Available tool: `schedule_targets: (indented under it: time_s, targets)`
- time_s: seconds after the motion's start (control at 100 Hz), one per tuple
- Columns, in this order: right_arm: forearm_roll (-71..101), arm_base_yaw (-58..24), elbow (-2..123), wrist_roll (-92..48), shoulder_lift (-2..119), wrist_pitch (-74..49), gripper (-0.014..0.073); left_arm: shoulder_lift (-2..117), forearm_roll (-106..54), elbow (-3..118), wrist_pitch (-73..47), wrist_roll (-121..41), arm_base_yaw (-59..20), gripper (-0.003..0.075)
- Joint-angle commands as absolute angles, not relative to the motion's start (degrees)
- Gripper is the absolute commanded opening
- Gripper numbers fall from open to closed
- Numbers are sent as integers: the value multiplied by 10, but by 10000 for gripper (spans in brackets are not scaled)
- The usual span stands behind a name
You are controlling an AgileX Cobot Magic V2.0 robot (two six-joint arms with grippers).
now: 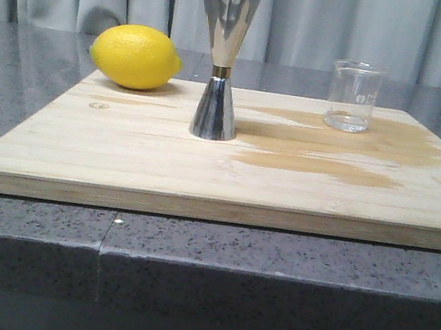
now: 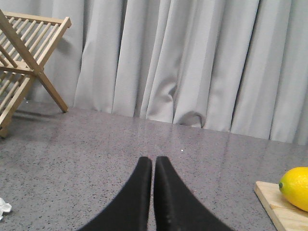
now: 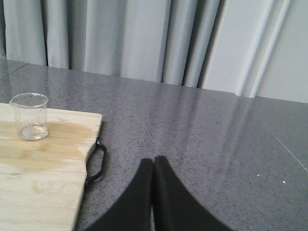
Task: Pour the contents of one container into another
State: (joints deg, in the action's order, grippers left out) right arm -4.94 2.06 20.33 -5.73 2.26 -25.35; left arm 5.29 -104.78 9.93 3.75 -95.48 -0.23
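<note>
**Board with jigger, beaker and lemon; both arms off the board**

- Board (image 1: 120,157): pale wood, lying flat on the grey stone counter (image 1: 25,217). Darker damp-looking patches run across its right half. A black handle (image 3: 96,161) shows at its right end in the right wrist view.
- Jigger (image 1: 221,63): steel, hourglass-shaped, gold band at the waist. Upright near the board's centre, wide cone up.
- Beaker (image 1: 353,97): clear glass, faint white marks, upright. From the jigger it stands at about 2 o'clock, well apart, near the board's far right edge, on a damp patch. Contents cannot be told.
- Lemon (image 1: 135,56): yellow, at about 10 o'clock from the jigger, at the board's far left edge, apart from it.
- Left gripper (image 2: 153,161): black fingers pressed together, holding nothing, over bare counter left of the board.
- Right gripper (image 3: 153,161): fingers pressed together, holding nothing, over bare counter right of the board, apart from the handle.
- Rack (image 2: 26,62): folding, wooden, on the counter before the grey curtain (image 2: 192,62).
</note>
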Motion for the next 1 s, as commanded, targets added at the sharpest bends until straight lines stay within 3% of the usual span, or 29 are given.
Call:
schedule_targets:
  time_s: [0.0,0.08,0.15,0.31,0.38,0.44,0.52,0.83,0.99]
  targets:
    - [-51,24,216,-57,29,-212,-71,48,-1040,115,42,-954,-9,-19]
    - [-51,24,216,-57,29,-212,-71,34,-956,115,35,-934,-9,-19]
    - [-51,24,216,-57,29,-212,-71,25,-800,115,30,-821,-9,-20]
    - [-51,24,216,-57,29,-212,-71,13,-158,115,-21,-176,-4,-20]
    - [-51,24,216,-57,29,-212,-71,13,27,115,-96,48,-1,-19]
    - [-51,24,216,-57,29,-212,-71,13,76,112,-169,141,0,-19]
    - [-51,24,216,-57,29,-212,-71,11,80,96,-192,149,1,-20]
    - [-51,24,216,-57,29,-213,-71,-17,116,-16,31,148,2,-19]
    - [-51,24,216,-57,29,-213,-71,-17,122,-22,17,148,1,-20]
